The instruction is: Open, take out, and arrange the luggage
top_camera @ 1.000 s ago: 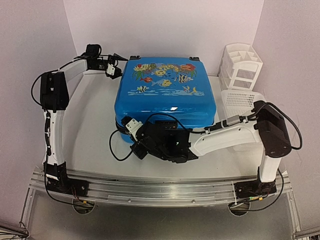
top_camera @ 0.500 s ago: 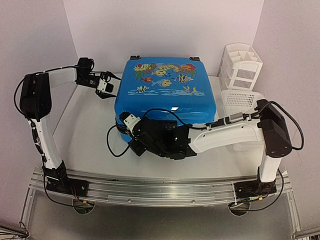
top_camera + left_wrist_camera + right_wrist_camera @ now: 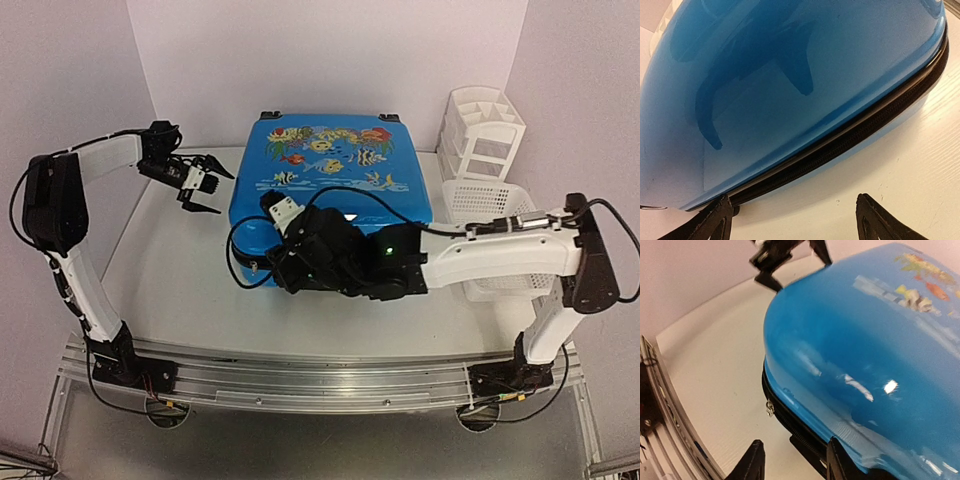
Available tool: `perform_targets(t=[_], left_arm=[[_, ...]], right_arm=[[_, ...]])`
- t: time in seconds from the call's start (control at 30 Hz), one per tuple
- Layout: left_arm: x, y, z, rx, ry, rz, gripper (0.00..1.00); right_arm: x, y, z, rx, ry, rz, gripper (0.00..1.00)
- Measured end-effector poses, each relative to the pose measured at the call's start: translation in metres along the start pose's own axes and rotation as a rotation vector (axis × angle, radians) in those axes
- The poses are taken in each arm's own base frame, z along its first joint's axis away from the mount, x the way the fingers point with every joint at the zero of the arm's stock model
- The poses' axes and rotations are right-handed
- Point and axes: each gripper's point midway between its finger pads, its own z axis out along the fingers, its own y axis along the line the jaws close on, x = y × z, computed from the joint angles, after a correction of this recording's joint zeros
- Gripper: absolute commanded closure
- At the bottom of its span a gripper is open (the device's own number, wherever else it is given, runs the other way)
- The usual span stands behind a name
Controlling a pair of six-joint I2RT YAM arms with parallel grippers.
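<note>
The luggage (image 3: 330, 185) is seen lying flat and closed at the centre of the frame, on the white surface (image 3: 170, 270). The left hand (image 3: 211, 187) is held spread wide just beside its left edge, with nothing touched. The right hand (image 3: 796, 464) is placed at the case's lower left corner, fingers parted, nothing pinched; the black zipper band (image 3: 785, 422) is seen in the gap.

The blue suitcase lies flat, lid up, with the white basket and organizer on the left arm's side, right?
No: the top view shows the basket and organizer on the right arm's side of the suitcase. It does lie flat, lid up.
</note>
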Motion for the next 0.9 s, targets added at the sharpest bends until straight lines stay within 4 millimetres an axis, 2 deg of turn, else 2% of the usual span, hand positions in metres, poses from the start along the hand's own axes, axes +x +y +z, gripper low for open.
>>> perform_targets(t=[0.03, 0.07, 0.17, 0.27, 0.37, 0.47, 0.57, 0.7, 0.9], left_arm=[[-0.004, -0.003, 0.001, 0.004, 0.004, 0.01, 0.15], [-0.009, -0.007, 0.002, 0.01, 0.007, 0.018, 0.15], [-0.022, -0.017, 0.005, 0.022, 0.015, 0.048, 0.15], [-0.031, -0.026, 0.006, 0.034, 0.03, 0.07, 0.16], [-0.031, -0.029, 0.008, 0.029, 0.049, 0.094, 0.16], [-0.026, -0.03, 0.012, 0.024, 0.075, 0.12, 0.16], [-0.022, -0.03, 0.016, 0.012, 0.093, 0.129, 0.16], [-0.017, -0.03, 0.021, -0.007, 0.111, 0.122, 0.16], [-0.018, -0.027, 0.026, -0.06, 0.114, 0.105, 0.17]], right_arm=[[-0.012, -0.008, -0.013, 0.011, -0.016, 0.03, 0.21], [-0.023, -0.017, -0.028, 0.024, -0.031, 0.061, 0.15], [-0.058, -0.063, -0.063, 0.074, -0.083, 0.189, 0.12], [-0.083, -0.142, -0.086, 0.184, -0.132, 0.359, 0.12], [-0.086, -0.231, -0.093, 0.327, -0.145, 0.514, 0.12], [-0.068, -0.306, -0.085, 0.441, -0.103, 0.651, 0.13], [-0.047, -0.355, -0.062, 0.474, -0.025, 0.774, 0.13], [-0.031, -0.393, -0.023, 0.439, 0.054, 0.892, 0.13], [-0.025, -0.42, 0.019, 0.32, 0.093, 1.02, 0.18]])
